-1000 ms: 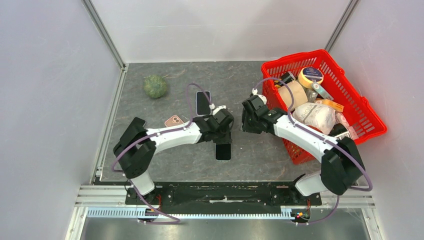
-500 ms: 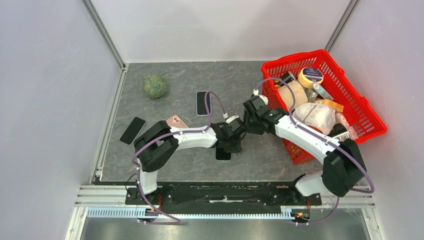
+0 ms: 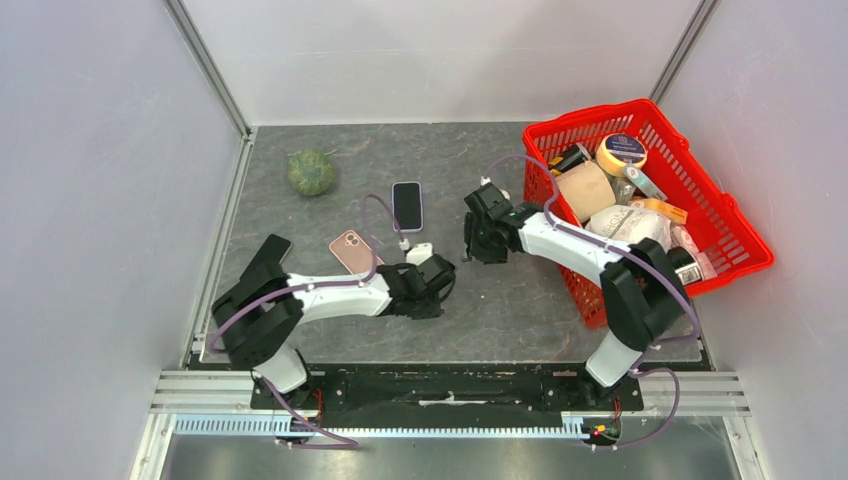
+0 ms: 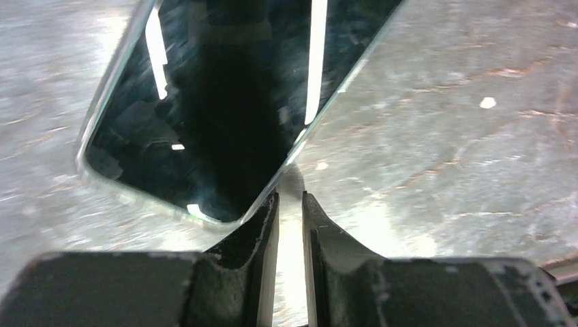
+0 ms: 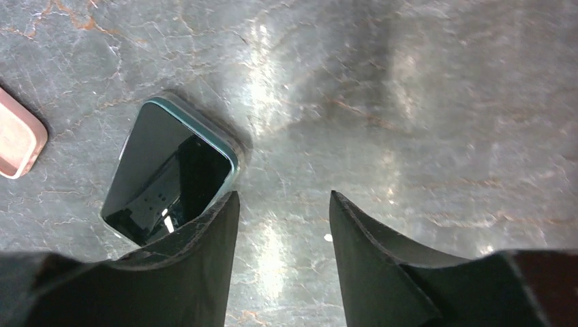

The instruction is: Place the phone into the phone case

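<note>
Glass covers the face of the phone, so it probably handles as a stiff, slick, fairly light slab that scratches easily. Lying flat on the desk, it likely has to be tipped up and pinched across its long edges. The left gripper is right at its corner, its jaws only a narrow slit apart and holding nothing, with one tip against the rim. The right gripper hovers with its jaws moderately wide and empty, near a second phone. The pink case lies near the left arm.
</note>
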You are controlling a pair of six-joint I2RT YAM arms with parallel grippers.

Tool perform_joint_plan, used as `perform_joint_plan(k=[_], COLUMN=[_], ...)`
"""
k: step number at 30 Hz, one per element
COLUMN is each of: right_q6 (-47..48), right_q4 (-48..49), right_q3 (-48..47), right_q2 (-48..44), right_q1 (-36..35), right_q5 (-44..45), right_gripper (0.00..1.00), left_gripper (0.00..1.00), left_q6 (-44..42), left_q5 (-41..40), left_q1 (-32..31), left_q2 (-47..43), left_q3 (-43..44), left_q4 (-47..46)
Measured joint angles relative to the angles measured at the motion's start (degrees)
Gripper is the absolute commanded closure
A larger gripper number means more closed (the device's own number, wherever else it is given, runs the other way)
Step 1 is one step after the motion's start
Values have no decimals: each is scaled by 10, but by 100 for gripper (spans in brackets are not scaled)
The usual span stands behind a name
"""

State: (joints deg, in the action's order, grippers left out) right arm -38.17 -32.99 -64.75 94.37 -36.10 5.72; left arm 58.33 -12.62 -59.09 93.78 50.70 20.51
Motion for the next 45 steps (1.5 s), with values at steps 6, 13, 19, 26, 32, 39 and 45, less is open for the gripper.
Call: perform_joint_plan(k=[6, 13, 19, 26, 32, 39, 45], right_q6=[21, 43, 51, 50, 50, 37, 17], right_q4=[19, 28, 28, 23, 24, 56, 75], right_q3=[-47, -114, -181, -218, -220, -157, -84], right_q2=[66, 123, 192, 244, 247, 209, 159], right_q1=[-1, -8, -10, -12, -30, -59, -68], right_q5=[-35, -44, -35, -19, -5, 3, -17], right_gripper=[29, 24, 23, 23, 24, 26, 22], left_gripper=[75, 75, 76, 73, 56, 49, 49], left_q6=[7, 6, 5, 6, 1, -15, -26], left_q5=[-9, -5, -4, -11, -2, 30, 53], left_q1=[64, 141, 145, 153, 212, 244, 246], left_q2=[-81, -114, -127, -193, -201, -160, -140], left_q3=[-79, -108, -116, -132, -132, -132, -130], left_q4=[12, 14, 23, 72, 62, 11, -20])
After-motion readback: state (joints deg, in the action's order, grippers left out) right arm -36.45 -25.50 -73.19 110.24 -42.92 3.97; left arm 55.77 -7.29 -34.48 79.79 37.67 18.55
